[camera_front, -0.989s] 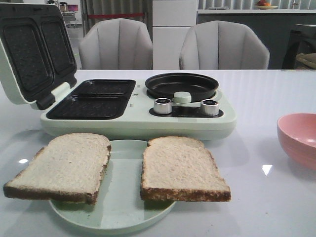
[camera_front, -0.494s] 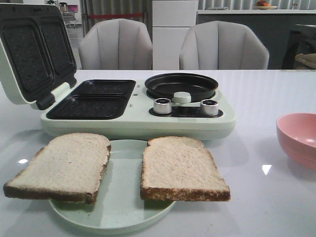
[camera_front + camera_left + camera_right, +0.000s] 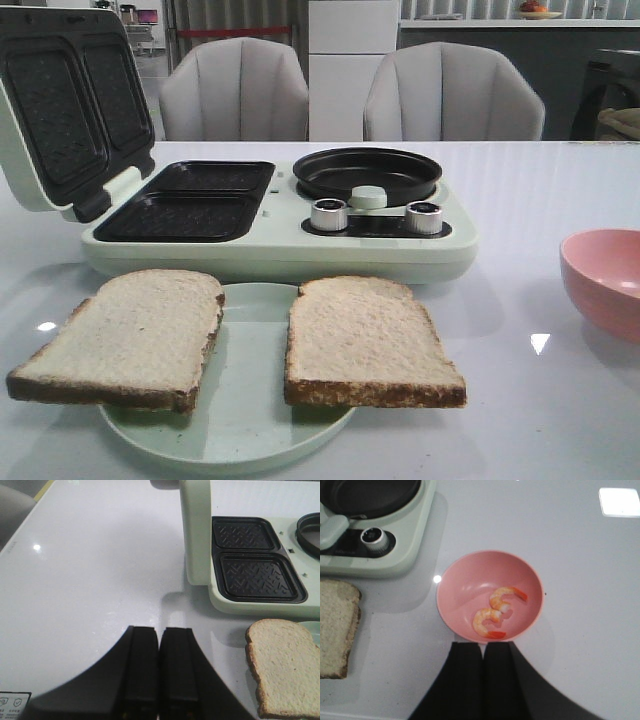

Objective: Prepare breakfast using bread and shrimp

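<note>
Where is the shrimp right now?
Two shrimp lie in the pink bowl, seen in the right wrist view. The bowl sits on the table's right side, right of the sandwich maker.

We find no text we can read: a white sticker (image 3: 14, 698) at the left wrist view's corner carries small icons and print (too tiny to make out).

Two bread slices (image 3: 240, 340) lie on a plate (image 3: 235, 435) before the sandwich maker (image 3: 270, 205); shrimp (image 3: 494, 612) in the bowl (image 3: 605, 280) at right.
</note>
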